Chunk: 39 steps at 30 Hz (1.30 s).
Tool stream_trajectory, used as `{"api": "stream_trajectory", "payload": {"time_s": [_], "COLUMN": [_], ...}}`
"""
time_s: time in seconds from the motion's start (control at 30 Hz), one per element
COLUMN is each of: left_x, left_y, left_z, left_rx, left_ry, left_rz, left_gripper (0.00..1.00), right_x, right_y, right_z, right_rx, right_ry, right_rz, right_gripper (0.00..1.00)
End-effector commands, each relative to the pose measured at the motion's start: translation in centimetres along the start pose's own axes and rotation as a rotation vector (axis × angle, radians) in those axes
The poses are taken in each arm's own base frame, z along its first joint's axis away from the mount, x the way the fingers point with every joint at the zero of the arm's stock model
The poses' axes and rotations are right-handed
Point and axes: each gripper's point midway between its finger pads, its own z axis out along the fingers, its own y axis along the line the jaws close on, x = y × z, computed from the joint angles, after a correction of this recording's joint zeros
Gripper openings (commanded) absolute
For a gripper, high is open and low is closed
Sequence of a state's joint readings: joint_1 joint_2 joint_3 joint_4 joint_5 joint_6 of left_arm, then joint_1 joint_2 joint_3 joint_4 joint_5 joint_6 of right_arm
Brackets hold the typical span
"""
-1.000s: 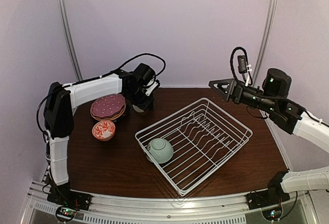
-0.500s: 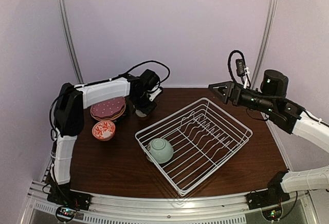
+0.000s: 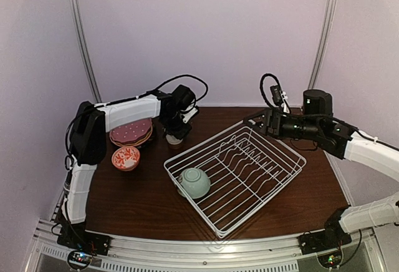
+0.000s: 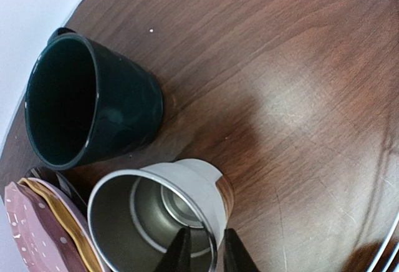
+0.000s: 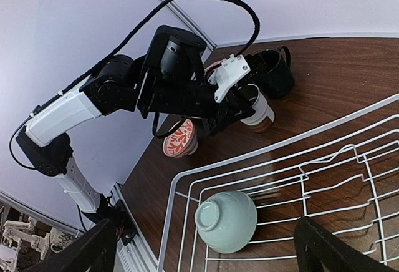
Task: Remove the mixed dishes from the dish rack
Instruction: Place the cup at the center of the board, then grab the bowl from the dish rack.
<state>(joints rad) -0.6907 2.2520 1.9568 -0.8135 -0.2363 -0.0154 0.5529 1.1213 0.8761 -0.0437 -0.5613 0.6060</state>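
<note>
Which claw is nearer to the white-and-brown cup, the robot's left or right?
Left. The left claw is at the white-and-brown cup, its fingers straddling the rim. The right claw hovers open over the dish rack's far corner, well apart from the cup.

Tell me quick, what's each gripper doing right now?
Left gripper: astride the rim of the white-and-brown cup; gripping or released, cannot tell.
Right gripper: open, holding nothing.
</note>
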Motion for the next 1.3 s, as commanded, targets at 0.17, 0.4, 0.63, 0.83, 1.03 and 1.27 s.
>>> {"api": "stream_trajectory", "payload": {"time_s": [0.17,0.4,0.63,0.83,1.03,1.27], "left_x": [-1.9,-4.7,-6.7,-6.7,-6.0,-5.9], "left_y": [0.5,1.8,4.4,5.1,4.8,4.9], "left_z": [-1.4,-8.8,-15.8,-18.6,-19.0,-19.8], "left_rx": [0.018,0.014,-0.062,-0.074,-0.058,-0.057], "left_ry": [-0.045,-0.182,-0.377,-0.47,-0.477,-0.501], "left_rz": [-0.01,-0.053,-0.135,-0.166,-0.17,-0.178], "left_gripper": [0.45,0.97,0.97,0.97,0.97,0.97], "right_x": [3.0,5.2,7.6,10.3,12.2,13.4], "right_y": [-0.6,-0.8,-0.5,0.1,1.2,0.3], "right_z": [0.9,2.2,4.6,6.5,8.6,9.8], "right_rx": [-0.033,-0.028,0.052,0.059,-0.027,-0.015], "right_ry": [0.088,0.165,0.256,0.304,0.308,0.3], "right_rz": [0.11,0.159,0.194,0.26,0.319,0.375], "right_gripper": [1.0,1.0,1.0,1.0,1.0,1.0]}}
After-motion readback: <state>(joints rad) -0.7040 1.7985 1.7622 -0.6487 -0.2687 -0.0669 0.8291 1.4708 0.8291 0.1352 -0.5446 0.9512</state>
